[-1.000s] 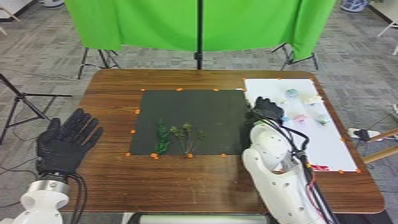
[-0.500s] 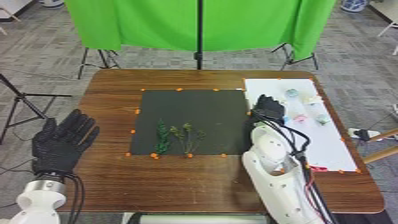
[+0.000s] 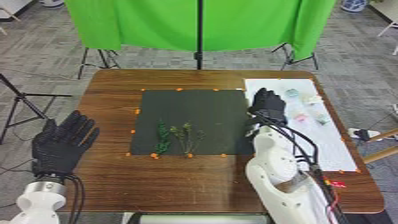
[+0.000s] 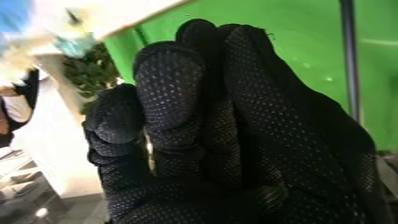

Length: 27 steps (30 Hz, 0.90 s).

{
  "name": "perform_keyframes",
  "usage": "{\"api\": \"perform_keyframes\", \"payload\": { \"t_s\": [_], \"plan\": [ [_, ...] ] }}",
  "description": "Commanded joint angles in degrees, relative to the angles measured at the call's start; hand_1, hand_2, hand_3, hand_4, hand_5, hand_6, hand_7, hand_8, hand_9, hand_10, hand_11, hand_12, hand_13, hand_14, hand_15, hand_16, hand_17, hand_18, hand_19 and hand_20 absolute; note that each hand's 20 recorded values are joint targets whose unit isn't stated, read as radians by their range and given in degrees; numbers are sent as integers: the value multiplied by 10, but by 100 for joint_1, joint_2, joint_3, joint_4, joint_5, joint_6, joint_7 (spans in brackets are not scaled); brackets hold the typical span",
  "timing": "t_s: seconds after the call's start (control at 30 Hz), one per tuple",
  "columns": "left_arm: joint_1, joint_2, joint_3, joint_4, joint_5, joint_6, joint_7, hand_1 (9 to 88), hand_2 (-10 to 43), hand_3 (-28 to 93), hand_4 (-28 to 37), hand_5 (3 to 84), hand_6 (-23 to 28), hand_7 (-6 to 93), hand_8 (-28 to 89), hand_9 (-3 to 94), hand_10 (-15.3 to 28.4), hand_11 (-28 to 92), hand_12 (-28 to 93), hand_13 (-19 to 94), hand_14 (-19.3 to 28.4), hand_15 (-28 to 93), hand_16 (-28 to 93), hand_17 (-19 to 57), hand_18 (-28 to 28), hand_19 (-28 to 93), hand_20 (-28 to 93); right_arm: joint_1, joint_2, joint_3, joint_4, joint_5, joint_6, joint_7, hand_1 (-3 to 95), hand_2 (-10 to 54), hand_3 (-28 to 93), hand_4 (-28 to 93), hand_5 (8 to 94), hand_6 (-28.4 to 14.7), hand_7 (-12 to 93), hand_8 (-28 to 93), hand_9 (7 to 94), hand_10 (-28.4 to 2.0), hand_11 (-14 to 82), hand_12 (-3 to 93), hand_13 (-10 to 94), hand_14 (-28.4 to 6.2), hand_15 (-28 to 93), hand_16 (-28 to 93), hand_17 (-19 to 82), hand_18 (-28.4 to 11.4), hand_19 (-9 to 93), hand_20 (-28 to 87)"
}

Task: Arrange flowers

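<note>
While greenery lies on your mat, flowers need placing; your right hand has fingers together, your left hand fingers spread.

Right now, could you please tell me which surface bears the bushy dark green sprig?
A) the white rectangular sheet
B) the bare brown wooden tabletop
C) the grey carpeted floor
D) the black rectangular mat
D: the bushy dark green sprig lies on the black rectangular mat, beside the thin, paler green stems.
</note>
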Motion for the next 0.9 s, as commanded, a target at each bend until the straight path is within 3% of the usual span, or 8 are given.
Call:
{"api": "perform_keyframes", "payload": {
  "t_s": [0.03,0.17,0.47,0.53,0.57,0.67,0.77,0.9],
  "plan": [
    [44,-5,2,23,-21,50,-106,261,163,738,-283,512,90,195,-97,446,162,269,135,326,169,458,-73,-61,162,400,155,-125,-252,235,-7,-134,-1185,365,426,-95,742,-235,590,-92,470,-39,734,-206,285,281,719,-129,601,351,427,-283,924,422],
    [26,16,1,31,34,71,-122,260,163,740,-283,509,90,194,-97,443,162,270,135,324,168,458,-73,-61,162,401,155,-18,-381,187,352,-312,-1249,328,324,-95,719,-232,473,-133,438,-166,678,-252,243,208,716,-142,578,315,436,-284,932,448],
    [-16,12,73,57,107,57,-147,260,165,738,-283,507,92,186,-95,442,161,270,134,322,169,457,-73,-61,162,401,155,185,-568,63,951,-379,-1541,188,339,-95,699,-263,486,-123,320,-100,622,-270,196,180,681,-160,592,299,429,-284,932,467],
    [-14,-2,56,95,178,-90,-180,259,165,738,-283,506,91,187,-94,442,162,271,133,322,169,457,-73,-61,162,401,154,213,-571,27,1019,-426,-1854,113,390,-95,722,-276,501,-114,362,-117,629,-252,223,189,679,-154,606,301,427,-284,932,466],
    [-28,-20,21,147,378,-279,-277,259,166,738,-283,506,91,186,-95,441,162,271,133,321,169,457,-74,-61,162,401,154,182,-589,58,1026,-493,-2189,32,427,-95,739,-278,522,-104,378,-126,643,-238,240,196,679,-153,615,301,425,-284,932,465],
    [-52,-54,-43,184,650,-529,-432,278,173,750,-282,499,89,182,-95,430,158,267,131,316,167,452,-74,-61,161,401,153,106,-558,28,1114,-569,-2435,-57,580,-95,687,-282,623,-63,376,64,744,-171,177,286,707,-106,563,403,414,-282,932,448],
    [-97,-65,-48,204,621,-573,-488,291,165,754,-282,490,88,178,-95,419,158,259,130,309,165,447,-74,-65,160,396,150,17,-525,14,1203,-653,-2355,-133,672,-95,662,-282,681,-35,404,132,821,-123,111,378,750,-61,496,481,406,-272,930,439],
    [-62,-68,-65,193,593,-546,-471,301,146,753,-282,484,87,175,-93,415,157,255,130,306,163,443,-73,-65,159,393,148,-62,-521,33,1290,-741,-1965,-271,704,-95,656,-282,710,-20,450,152,843,-113,130,422,764,-53,492,507,406,-264,920,429]
  ]
}}
